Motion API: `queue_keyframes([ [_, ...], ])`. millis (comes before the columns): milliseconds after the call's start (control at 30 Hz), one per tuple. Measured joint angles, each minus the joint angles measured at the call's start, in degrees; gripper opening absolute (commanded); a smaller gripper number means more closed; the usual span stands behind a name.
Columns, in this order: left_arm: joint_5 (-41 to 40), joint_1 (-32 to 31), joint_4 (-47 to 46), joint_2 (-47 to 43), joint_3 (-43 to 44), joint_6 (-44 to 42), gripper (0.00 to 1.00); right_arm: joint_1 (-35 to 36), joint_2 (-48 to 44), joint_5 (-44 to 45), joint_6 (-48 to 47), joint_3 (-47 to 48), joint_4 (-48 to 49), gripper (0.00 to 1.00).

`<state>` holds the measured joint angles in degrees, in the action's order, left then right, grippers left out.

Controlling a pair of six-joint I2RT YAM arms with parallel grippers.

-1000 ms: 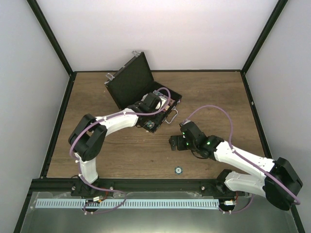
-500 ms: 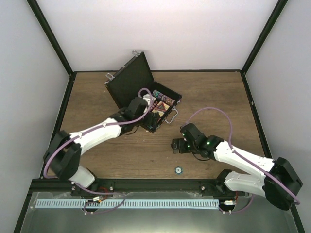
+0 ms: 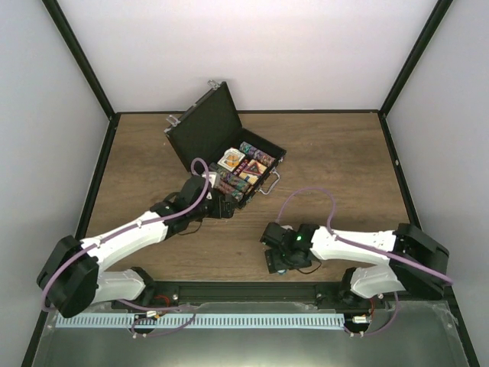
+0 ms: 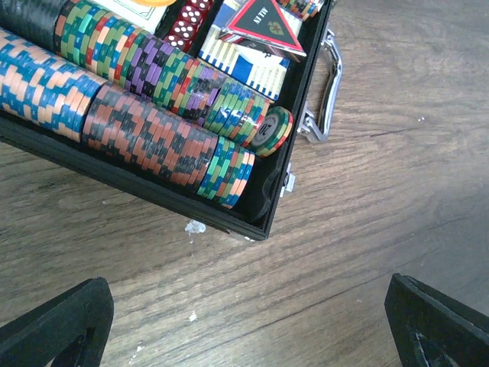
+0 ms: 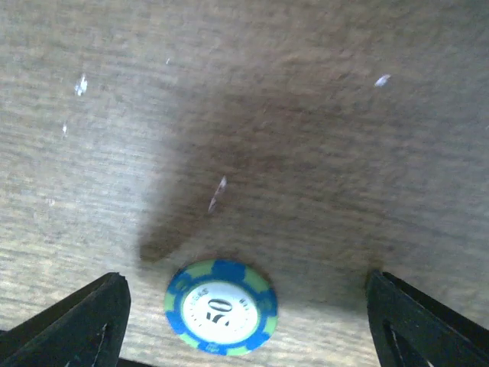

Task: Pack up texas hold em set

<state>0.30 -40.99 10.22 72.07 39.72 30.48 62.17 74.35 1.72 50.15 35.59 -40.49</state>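
Observation:
The small black briefcase (image 3: pixel 200 128) stands open at the back, its tray (image 4: pixel 137 191) holding rows of multicoloured poker chips (image 4: pixel 145 130), a card deck (image 4: pixel 248 67) and the triangular marker (image 4: pixel 262 23). Its silver handle (image 4: pixel 330 84) faces the table. My left gripper (image 3: pixel 227 203) (image 4: pixel 248 329) hovers open over bare wood just in front of the case's near corner, holding nothing. One blue-and-green chip marked 50 (image 5: pixel 221 306) lies flat on the table. My right gripper (image 3: pixel 275 261) (image 5: pixel 248 325) is open low over it, with the chip between the fingers (image 5: pixel 72 321) and touching neither.
The wooden table (image 3: pixel 336 153) is bounded by black frame rails and white walls. The case lid leans back toward the far left. A purple cable loops above the right arm (image 3: pixel 367 245). Small white specks (image 4: pixel 195 226) lie on the wood near the case.
My left gripper opened and drew back out of the case to the wood in front of it. My right arm swung toward the near edge and came down over the loose chip.

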Motion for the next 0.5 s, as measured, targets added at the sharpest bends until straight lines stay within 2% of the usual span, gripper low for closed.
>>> queue_keyframes([
  [233, 0.0, 0.1, 0.2, -2.4, -0.9, 1.5, 1.00, 4.9, 5.2, 0.0, 6.4, 4.0, -3.1, 0.78],
  [500, 0.3, 0.1, 0.1, -2.1, -0.9, 2.3, 1.00, 6.3, 7.6, 1.4, 9.0, 5.3, -4.6, 0.65],
])
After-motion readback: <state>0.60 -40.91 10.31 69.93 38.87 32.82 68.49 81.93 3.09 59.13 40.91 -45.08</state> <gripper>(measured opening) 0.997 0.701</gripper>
